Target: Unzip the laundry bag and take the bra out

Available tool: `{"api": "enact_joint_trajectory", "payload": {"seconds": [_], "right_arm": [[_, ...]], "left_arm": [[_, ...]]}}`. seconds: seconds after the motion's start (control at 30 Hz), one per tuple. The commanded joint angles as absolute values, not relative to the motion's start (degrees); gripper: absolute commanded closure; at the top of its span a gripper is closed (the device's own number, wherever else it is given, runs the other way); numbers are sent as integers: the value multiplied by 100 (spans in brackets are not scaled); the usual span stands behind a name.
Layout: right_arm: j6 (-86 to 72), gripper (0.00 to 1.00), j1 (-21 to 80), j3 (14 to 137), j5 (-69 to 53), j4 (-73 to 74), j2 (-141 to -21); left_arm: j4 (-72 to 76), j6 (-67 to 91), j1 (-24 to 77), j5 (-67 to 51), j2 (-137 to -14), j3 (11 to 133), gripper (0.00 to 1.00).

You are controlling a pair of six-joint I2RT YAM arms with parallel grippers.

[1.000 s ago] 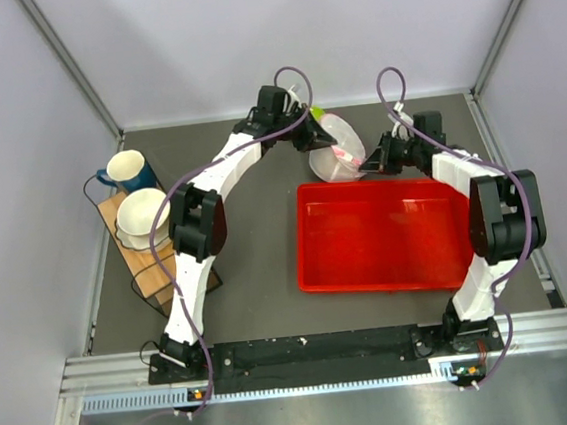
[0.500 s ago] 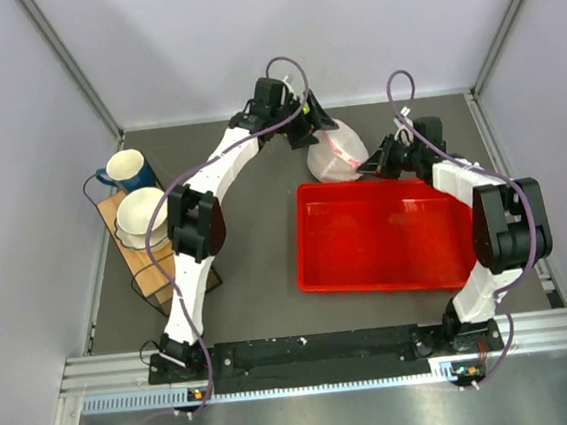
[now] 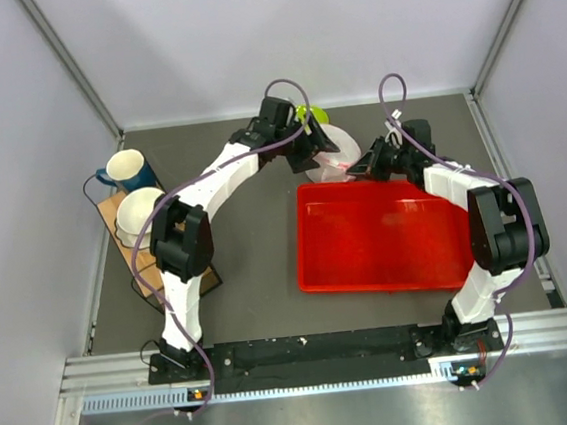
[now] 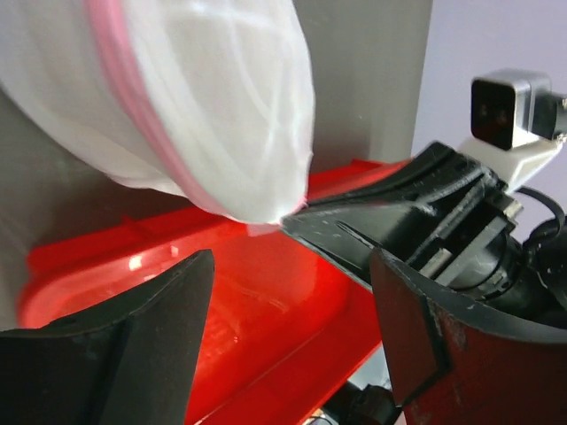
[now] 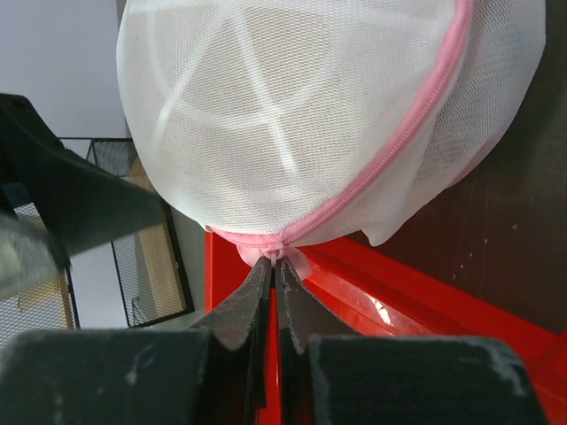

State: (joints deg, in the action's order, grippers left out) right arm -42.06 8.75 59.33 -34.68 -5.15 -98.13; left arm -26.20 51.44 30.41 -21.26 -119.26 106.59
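Note:
The laundry bag (image 3: pixel 338 151), white mesh with a pink zipper, hangs over the far edge of the red tray (image 3: pixel 381 233). My right gripper (image 5: pixel 276 258) is shut on the pink zipper pull at the bag's (image 5: pixel 301 115) lower edge. My left gripper (image 4: pixel 288 328) is open and empty just beside the bag (image 4: pixel 195 97), behind the tray's far edge. In the top view the left gripper (image 3: pixel 315 153) is at the bag's left side and the right gripper (image 3: pixel 360 170) at its right. The zipper looks closed. The bra is hidden.
A lime-green plate (image 3: pixel 311 114) shows behind the left wrist. At the left stand a blue mug (image 3: pixel 129 170), a white bowl (image 3: pixel 143 212) and a wire rack on a wooden board (image 3: pixel 153 270). Grey walls close the back and sides.
My left gripper has opened, let go of the bag and moved beside it. My right gripper has stayed shut on the zipper pull and shifted left with the bag.

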Motion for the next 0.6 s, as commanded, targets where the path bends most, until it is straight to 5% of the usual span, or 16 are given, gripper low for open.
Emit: {"api": "enact_joint_trajectory", "payload": {"seconds": [0.0, 0.37, 0.57], "right_arm": [[-4175, 100, 958, 6240, -3410, -668, -9598], [-3894, 100, 958, 6345, -3410, -326, -9440], [-3762, 100, 958, 6346, -3419, -237, -9369]], "left_arm": [[-2127, 5774, 3348, -2065, -12048, 10740, 25], [-2197, 5784, 3340, -1591, -12339, 11285, 53], [-2373, 5695, 3322, -1407, -12463, 11557, 44]]}}
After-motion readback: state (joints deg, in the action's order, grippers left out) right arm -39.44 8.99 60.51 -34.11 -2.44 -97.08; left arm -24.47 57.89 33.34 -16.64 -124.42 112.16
